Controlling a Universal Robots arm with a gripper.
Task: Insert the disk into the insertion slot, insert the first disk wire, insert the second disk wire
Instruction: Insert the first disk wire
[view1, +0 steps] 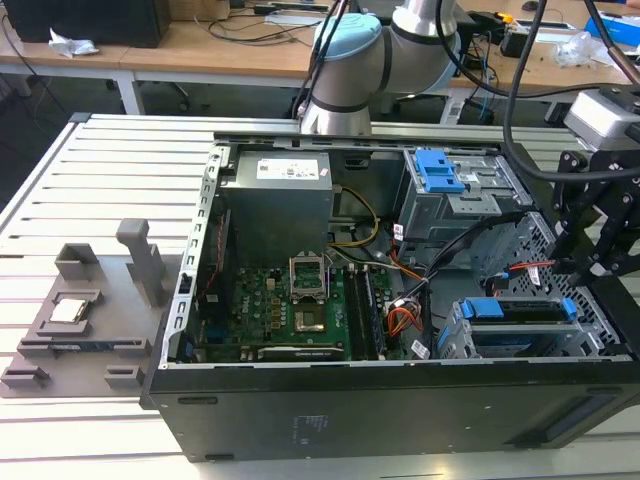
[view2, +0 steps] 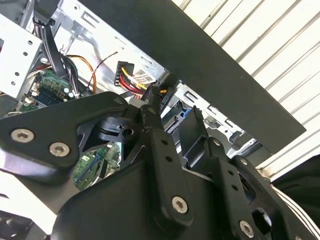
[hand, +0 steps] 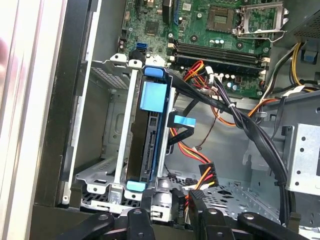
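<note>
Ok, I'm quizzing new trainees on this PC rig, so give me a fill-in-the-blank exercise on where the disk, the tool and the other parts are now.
1. The disk already sits in the insertion slot, framed by a ____ caddy.
2. In the exterior view, the tool hangs over the case at that view's ____.
3. The motherboard inside the case is ____ in colour.
4. The grey tray lies outside the case, at the exterior view's ____.

Missing words: blue; right; green; left.
</note>
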